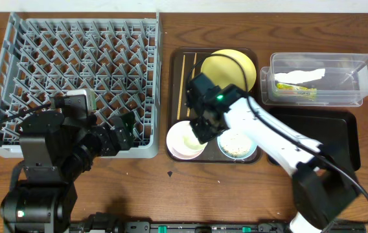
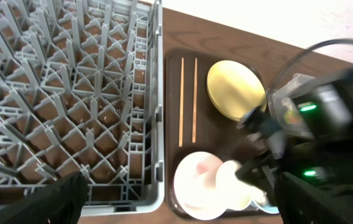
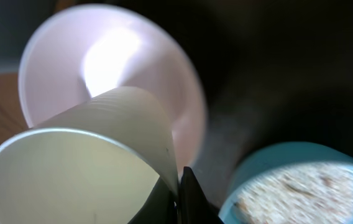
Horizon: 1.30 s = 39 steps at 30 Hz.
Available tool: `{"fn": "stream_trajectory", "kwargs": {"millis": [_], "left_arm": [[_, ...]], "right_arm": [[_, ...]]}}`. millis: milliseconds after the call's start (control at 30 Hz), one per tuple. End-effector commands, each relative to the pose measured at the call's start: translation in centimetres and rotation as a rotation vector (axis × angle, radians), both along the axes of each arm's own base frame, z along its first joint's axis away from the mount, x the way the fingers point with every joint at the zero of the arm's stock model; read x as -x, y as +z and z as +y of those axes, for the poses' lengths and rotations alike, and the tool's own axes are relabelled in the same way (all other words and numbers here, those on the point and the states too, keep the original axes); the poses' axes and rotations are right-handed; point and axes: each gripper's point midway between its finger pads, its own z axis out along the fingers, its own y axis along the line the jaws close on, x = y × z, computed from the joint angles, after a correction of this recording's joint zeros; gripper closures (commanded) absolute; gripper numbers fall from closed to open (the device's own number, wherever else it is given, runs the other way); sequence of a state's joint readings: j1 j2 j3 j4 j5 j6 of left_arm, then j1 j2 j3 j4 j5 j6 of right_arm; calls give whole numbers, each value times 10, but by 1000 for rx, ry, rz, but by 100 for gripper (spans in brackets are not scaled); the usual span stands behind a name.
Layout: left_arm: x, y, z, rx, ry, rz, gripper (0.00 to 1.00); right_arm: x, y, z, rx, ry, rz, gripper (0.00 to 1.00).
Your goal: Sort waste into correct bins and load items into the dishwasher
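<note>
My right gripper [image 1: 203, 126] [image 3: 179, 193] is shut on the rim of the small white cup [image 3: 83, 168] [image 2: 232, 186], which is tilted over the white bowl [image 1: 185, 139] [image 3: 114, 62] [image 2: 195, 183]. Next to it the light blue bowl [image 1: 237, 144] [image 3: 294, 186] holds rice-like crumbs [image 3: 288, 190]. The yellow plate [image 1: 229, 68] [image 2: 235, 90] and the chopsticks [image 1: 185, 77] [image 2: 187, 99] lie on the brown tray [image 1: 174, 97]. My left gripper [image 1: 119, 133] [image 2: 189, 205] is open and empty at the front right corner of the grey dish rack [image 1: 74, 77] [image 2: 71, 93].
The clear tub [image 1: 359, 81] at the back right holds the white paper strip [image 1: 300, 74] and the wrapper packet [image 1: 294, 89]. The black tray [image 1: 336, 133] lies in front of it, partly under my right arm.
</note>
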<state>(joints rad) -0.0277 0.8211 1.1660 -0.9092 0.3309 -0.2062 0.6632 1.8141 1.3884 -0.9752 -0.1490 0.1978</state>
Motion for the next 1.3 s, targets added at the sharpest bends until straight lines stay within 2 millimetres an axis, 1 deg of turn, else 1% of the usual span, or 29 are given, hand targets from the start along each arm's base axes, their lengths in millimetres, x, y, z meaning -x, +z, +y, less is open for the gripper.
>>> {"fn": "stream_trajectory", "kwargs": {"millis": [0,67,100,133,167,267,333,400,433,533,633,700,867,933,1033,1200,1267], "left_arm": [[-7,3,-7,56,-12,24,3],[-10,1,-21,110,-81,46,3],[-12,1,-29,142,-121,57,3],[-14,1,-36,170,-155,66,3],[-17,1,-47,221,-207,82,4],[-20,7,-72,337,-350,100,5],[-20,15,-87,422,-459,102,5],[-16,29,-103,518,-594,83,5],[-14,34,-107,550,-642,74,5],[-6,48,-116,621,-755,54,5],[0,52,-118,653,-798,56,5],[5,57,-120,677,-831,57,5],[9,59,-121,692,-851,57,5],[13,63,-121,711,-876,59,9],[18,67,-122,733,-906,60,17],[18,67,-122,735,-908,60,32],[18,67,-122,735,-908,60,35]], "right_arm": [[-19,63,-16,-150,-43,-120,99],[-28,91,-22,-250,-38,-171,99],[-33,110,-24,-331,-28,-203,99],[-35,123,-24,-391,-12,-225,99],[-38,145,-24,-494,25,-264,99],[-43,185,-24,-686,67,-318,99],[-40,207,-19,-818,124,-321,99],[-28,228,-9,-954,237,-319,99],[-23,234,-6,-991,276,-319,99],[-6,249,4,-1081,388,-315,99],[4,258,13,-1131,460,-322,99],[11,266,22,-1163,528,-341,99],[17,272,35,-1172,592,-383,99],[16,272,40,-1159,598,-405,99],[7,266,43,-1108,542,-421,99],[6,264,45,-1094,535,-427,99],[4,263,45,-1086,528,-432,99]]}}
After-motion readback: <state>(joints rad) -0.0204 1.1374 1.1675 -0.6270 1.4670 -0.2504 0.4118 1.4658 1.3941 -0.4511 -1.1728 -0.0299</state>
